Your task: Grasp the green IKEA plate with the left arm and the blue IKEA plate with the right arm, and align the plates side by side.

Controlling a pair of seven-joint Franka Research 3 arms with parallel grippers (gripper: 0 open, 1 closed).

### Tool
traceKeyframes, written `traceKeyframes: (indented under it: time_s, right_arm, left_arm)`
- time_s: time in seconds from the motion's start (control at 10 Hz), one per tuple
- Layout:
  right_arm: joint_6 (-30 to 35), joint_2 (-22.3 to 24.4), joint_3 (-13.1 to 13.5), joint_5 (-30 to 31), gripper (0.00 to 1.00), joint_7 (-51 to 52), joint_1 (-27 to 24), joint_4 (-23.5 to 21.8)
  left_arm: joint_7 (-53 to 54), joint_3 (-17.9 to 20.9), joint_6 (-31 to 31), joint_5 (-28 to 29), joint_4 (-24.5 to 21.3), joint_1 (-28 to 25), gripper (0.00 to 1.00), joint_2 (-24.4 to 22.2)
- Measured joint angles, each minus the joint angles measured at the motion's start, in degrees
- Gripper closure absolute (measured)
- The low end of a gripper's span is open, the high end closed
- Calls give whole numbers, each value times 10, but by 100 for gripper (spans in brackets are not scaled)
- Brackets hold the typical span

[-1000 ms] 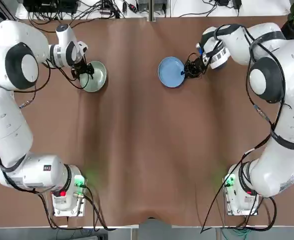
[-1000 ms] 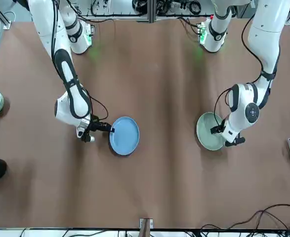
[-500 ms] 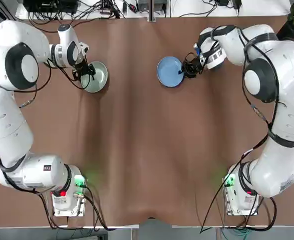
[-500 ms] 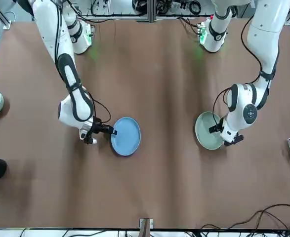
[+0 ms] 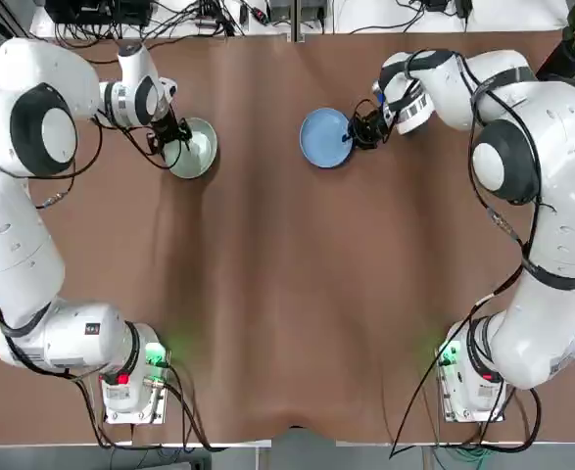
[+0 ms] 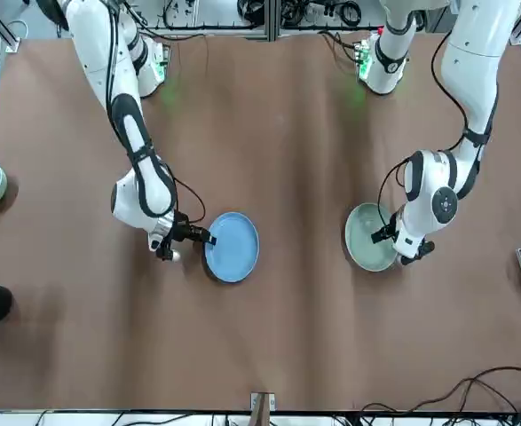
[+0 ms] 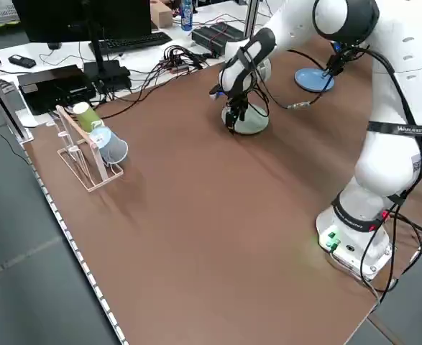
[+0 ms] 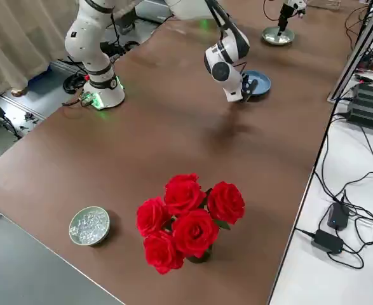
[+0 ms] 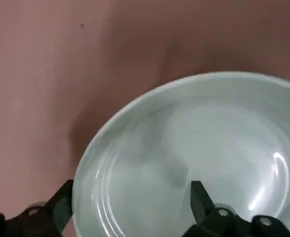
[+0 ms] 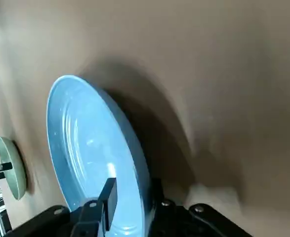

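Both arm bases sit at the near edge of the brown table (image 5: pixel 287 294). Far side: left claw (image 5: pixel 174 143) is open over the rim of the small round sage-green plate (image 5: pixel 195 148); right claw (image 5: pixel 356 132) is clenched on the rim of the glossy light-blue plate (image 5: pixel 324 138). Grasping appears half done. Plates are well apart; alignment remains.

The table (image 5: pixel 287 294) is viewed from straight overhead and from across it, facing the robot. Raised diagonal views are taken from either side. Close wrist views are trained on the green IKEA plate (image 9: pixel 194 163) and blue IKEA plate (image 10: pixel 93 158), shared by all views but the left wrist's.
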State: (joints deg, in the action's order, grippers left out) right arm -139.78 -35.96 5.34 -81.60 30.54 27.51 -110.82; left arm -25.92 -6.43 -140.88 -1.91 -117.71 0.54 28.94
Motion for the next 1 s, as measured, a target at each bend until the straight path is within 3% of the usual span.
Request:
traceKeyframes:
  time_s: [1.0]
  right_arm:
    - [-32,-24,0,-61,64,-45,64,46]
  left_arm:
    - [-74,-21,0,-2,169,16,0,103]
